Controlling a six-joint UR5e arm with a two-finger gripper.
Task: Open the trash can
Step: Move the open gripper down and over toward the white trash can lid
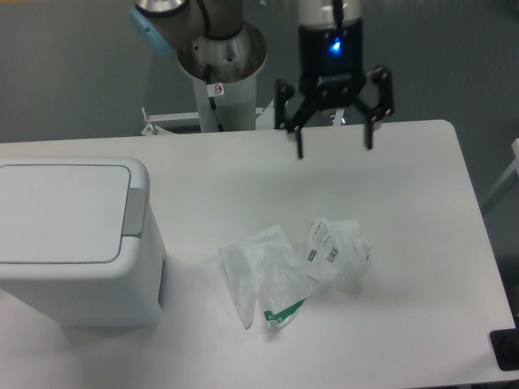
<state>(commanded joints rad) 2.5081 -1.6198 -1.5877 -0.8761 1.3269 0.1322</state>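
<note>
Closest to the camera, on the left, sits the bin (pixel 77 243), a big white box with its flat lid down, so nothing's opened yet. The grey button (pixel 135 211) runs along the lid's right edge, facing the middle of the table (pixel 422 243), which is handy since that's the side the arm can reach from. My guess is pressing that strip is what pops the lid.

A bit further in, near the centre, there's a heap of crumpled clear wrappers (pixel 296 271) with a green-printed scrap sticking out at the bottom. They look like the stuff meant for the bin afterwards; they're well apart from it and not blocking the way to the button.

At the far edge, the gripper (pixel 333 148) hangs above the table with fingers pointing down and jaws spread wide, holding nothing. It's well away from the bin, off to the right of it, so it'd need to travel left and toward the camera, then come down on the button.
</note>
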